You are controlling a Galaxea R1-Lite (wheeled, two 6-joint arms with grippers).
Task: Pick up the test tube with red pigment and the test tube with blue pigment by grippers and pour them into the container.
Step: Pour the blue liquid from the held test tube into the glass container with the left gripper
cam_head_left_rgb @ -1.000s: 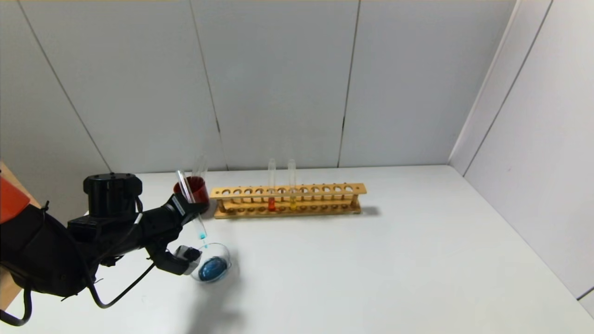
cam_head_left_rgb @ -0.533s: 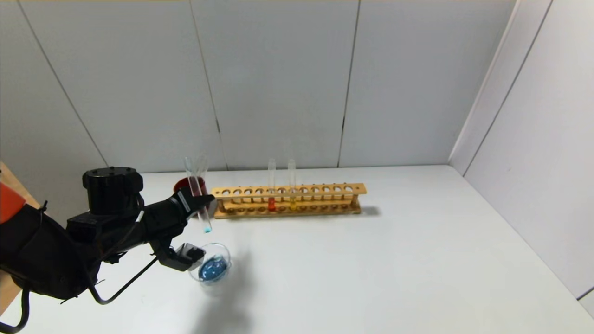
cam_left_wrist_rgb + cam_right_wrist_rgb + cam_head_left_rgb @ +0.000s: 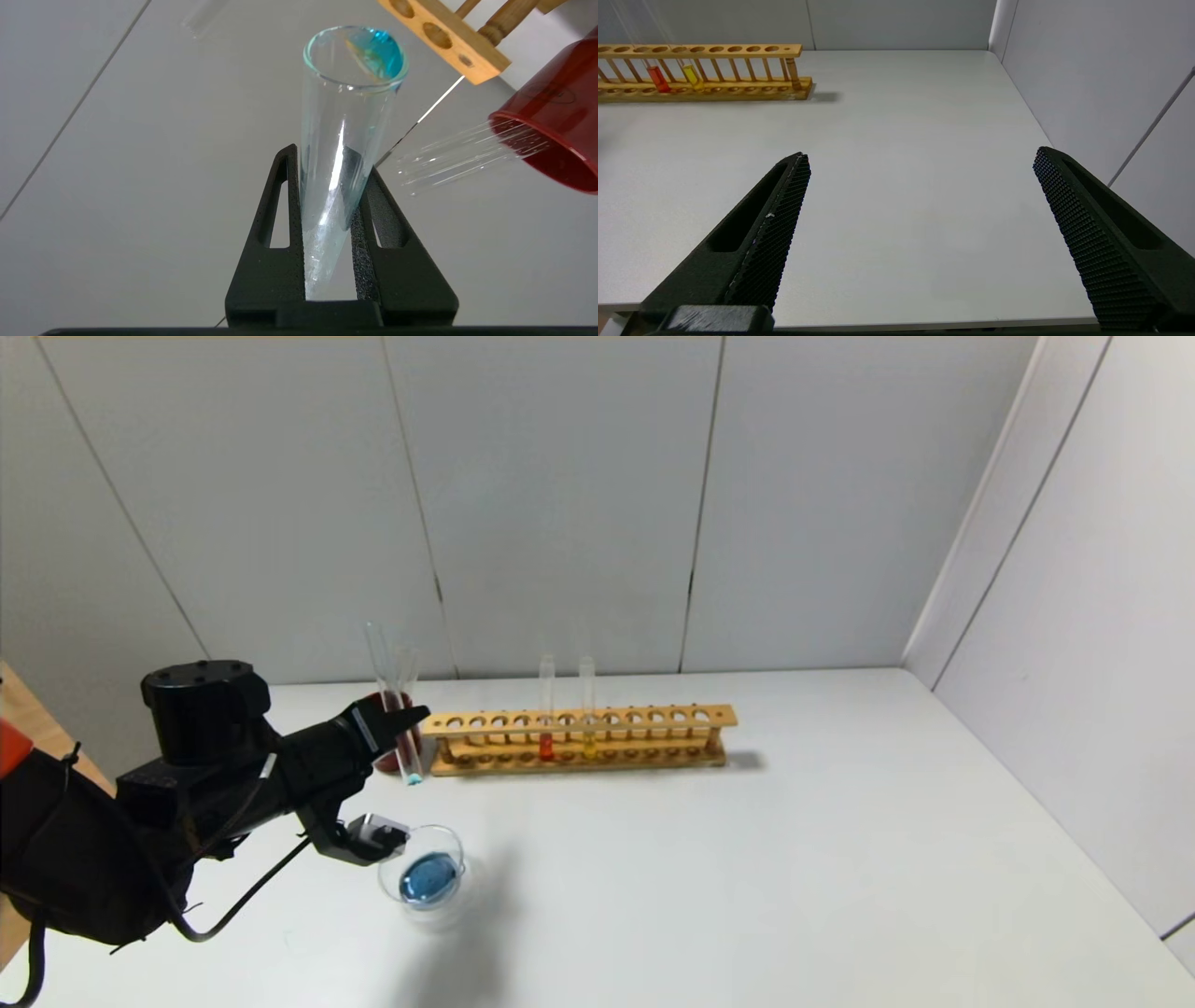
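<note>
My left gripper [image 3: 400, 721] is shut on the test tube with blue pigment [image 3: 397, 709] and holds it nearly upright, above and behind the container [image 3: 458, 861]. Only a teal-blue trace shows at the tube's lower end. The container is a clear glass dish with a blue pool in it. In the left wrist view the tube [image 3: 345, 140] stands between the black fingers of the gripper [image 3: 329, 186]. A test tube with red pigment [image 3: 546, 742] stands in the wooden rack [image 3: 653, 717]. My right gripper [image 3: 922, 156] is open and empty over bare table near the front edge. It is out of the head view.
A dark red cup [image 3: 551, 135] with an empty clear tube [image 3: 405, 663] in it stands just behind the held tube, at the rack's left end. A yellow-liquid tube [image 3: 588, 743] stands beside the red one. Walls close the back and right.
My left gripper has risen and moved back from over the dish toward the red cup. The blue tube has swung from tilted over the dish to nearly upright.
</note>
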